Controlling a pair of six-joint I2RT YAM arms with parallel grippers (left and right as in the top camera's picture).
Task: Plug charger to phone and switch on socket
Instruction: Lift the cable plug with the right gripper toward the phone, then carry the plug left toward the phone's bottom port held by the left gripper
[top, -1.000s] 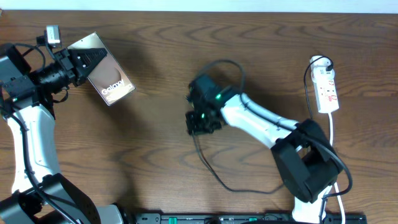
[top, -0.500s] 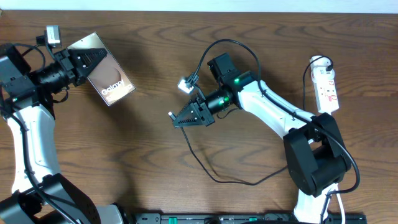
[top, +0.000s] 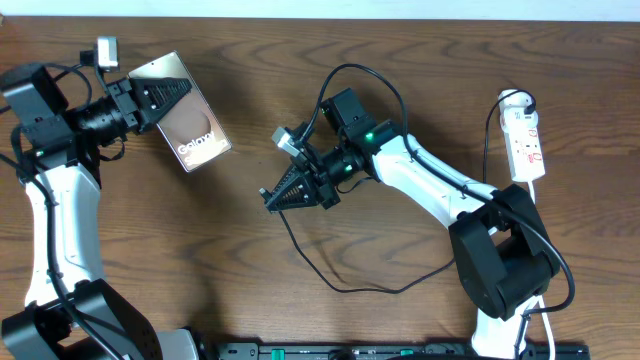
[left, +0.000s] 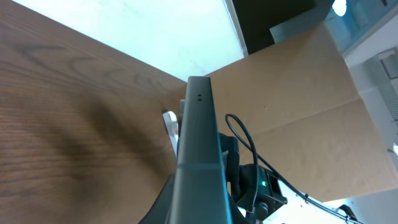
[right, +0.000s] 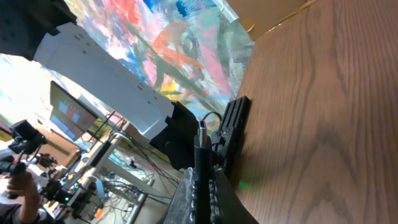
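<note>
Two grippers are clamped shut. We see the left gripper holding the phone by one end at the far left. The right gripper pinches the charger near its plug tip, at centre. We find the socket at the right edge, well apart.

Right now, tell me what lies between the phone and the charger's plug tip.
Nothing: in the overhead view, only bare wooden table shows between the phone and the charger's plug tip.
</note>
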